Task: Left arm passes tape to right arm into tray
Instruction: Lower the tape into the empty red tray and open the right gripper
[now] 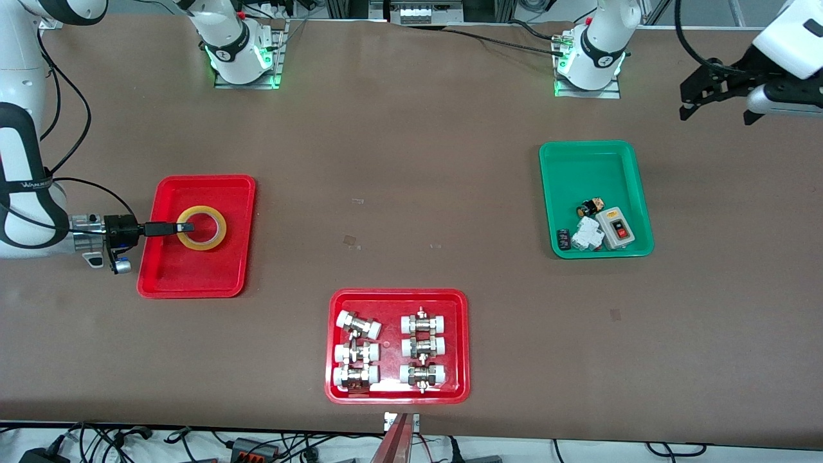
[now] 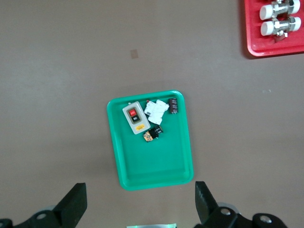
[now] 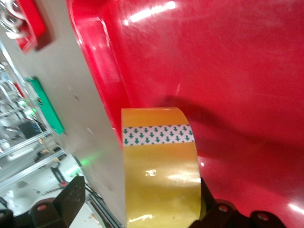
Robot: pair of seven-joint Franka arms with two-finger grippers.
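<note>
The yellow tape lies tilted in the red tray at the right arm's end of the table. My right gripper reaches in slanting down over the tray's rim, its fingers at the roll's wall. In the right wrist view the tape stands between the jaws on the red tray floor; one finger is beside the roll and the other stands well off it, so the right gripper is open. My left gripper is open and empty, raised by the green tray at the left arm's end.
A green tray with switches and small parts lies below the left gripper, also in the left wrist view. A wider red tray with white-capped metal fittings sits near the front camera.
</note>
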